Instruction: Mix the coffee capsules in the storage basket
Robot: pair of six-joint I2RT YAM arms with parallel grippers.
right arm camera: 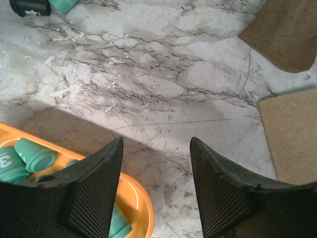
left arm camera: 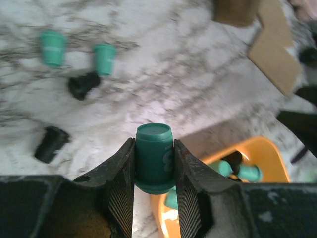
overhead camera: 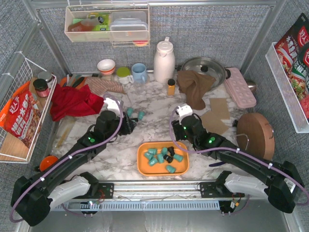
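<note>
The orange storage basket (overhead camera: 143,167) lies at the near middle of the marble table and holds several teal and a few black coffee capsules (overhead camera: 153,157). My left gripper (overhead camera: 128,125) is shut on one upright dark teal capsule (left arm camera: 154,156), held above the table just left of the basket's rim (left arm camera: 257,151). Two teal capsules (left arm camera: 52,48) and two black ones (left arm camera: 82,85) lie loose on the marble beyond it. My right gripper (overhead camera: 180,129) is open and empty, over the marble by the basket's far right corner (right arm camera: 141,208).
A brown cloth (overhead camera: 195,84) and a cardboard piece (overhead camera: 217,113) lie at the back right. A small orange-yellow bottle (overhead camera: 171,87), a white thermos (overhead camera: 164,60) and cups stand at the back. A red cloth (overhead camera: 72,101) lies at the left and a round wooden board (overhead camera: 255,135) at the right.
</note>
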